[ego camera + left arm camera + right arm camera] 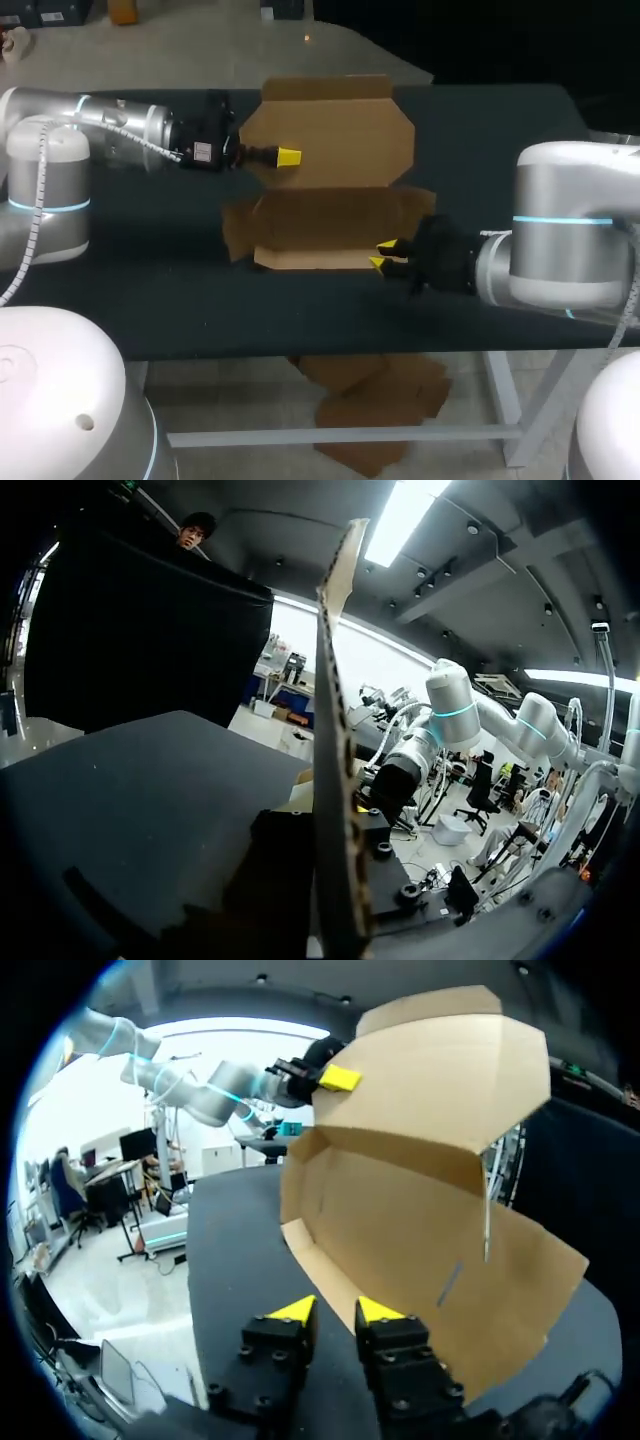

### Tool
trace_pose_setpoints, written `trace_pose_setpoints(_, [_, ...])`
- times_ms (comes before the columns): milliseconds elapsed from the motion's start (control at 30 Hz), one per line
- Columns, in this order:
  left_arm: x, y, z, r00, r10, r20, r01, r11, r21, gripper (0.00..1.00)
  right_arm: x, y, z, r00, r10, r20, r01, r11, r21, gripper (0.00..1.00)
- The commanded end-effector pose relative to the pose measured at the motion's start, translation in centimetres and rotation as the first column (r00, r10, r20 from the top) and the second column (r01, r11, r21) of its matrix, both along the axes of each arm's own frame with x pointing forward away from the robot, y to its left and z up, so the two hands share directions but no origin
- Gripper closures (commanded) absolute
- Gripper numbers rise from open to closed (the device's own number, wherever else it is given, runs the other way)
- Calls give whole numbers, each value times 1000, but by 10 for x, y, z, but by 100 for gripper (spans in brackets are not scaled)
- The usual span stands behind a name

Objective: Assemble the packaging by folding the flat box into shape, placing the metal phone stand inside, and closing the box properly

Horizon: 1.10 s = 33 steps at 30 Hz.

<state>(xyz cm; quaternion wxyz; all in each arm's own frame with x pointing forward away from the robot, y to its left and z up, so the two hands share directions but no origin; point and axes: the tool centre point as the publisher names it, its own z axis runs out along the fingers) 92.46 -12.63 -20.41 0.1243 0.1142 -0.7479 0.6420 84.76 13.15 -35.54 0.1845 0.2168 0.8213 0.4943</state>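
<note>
One brown cardboard box [330, 215], half folded, lies near the middle of the dark table [150, 290]. Its tray part rests on the surface and its single large lid panel [340, 130] stands up on the far side, tilted over the tray.

Two grippers are at the box, one at each of these parts. My left gripper [288, 157] comes in from the left at the lid panel's left portion. In the head view one yellow tip shows on the panel's face. In the left wrist view the panel runs edge-on straight between my dark fingers [385, 845], which sit against it on both sides, so this gripper is clamped on the lid panel.

My right gripper [383, 254] hangs low over the table at the right end of the tray's near wall. Both its yellow tips show, with a narrow gap between them through which the dark table is seen. In the right wrist view one fingertip [378, 1310] overlaps the lower edge of the near wall, while the other is beside it above the table, clear of the cardboard. This gripper is therefore slightly parted and grips nothing.
</note>
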Motion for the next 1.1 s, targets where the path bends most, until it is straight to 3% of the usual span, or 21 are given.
trace_pose_setpoints(33, [4,0,-1,1000,-8,-2,8,1000,3,100,16,32,-21,994,-102,44,103,995,-19,100])
trace_pose_setpoints(400, [5,2,-1,1000,-8,-3,8,1000,0,100,28,52,-42,988,-153,39,152,988,14,100])
trace_pose_setpoints(667, [5,3,-2,1000,-13,-8,13,1000,-5,100,35,68,-55,983,-182,27,182,983,-10,100])
trace_pose_setpoints(1100, [3,5,-5,1000,-22,-13,22,1000,-7,100,46,73,-68,978,-208,15,208,978,-4,100])
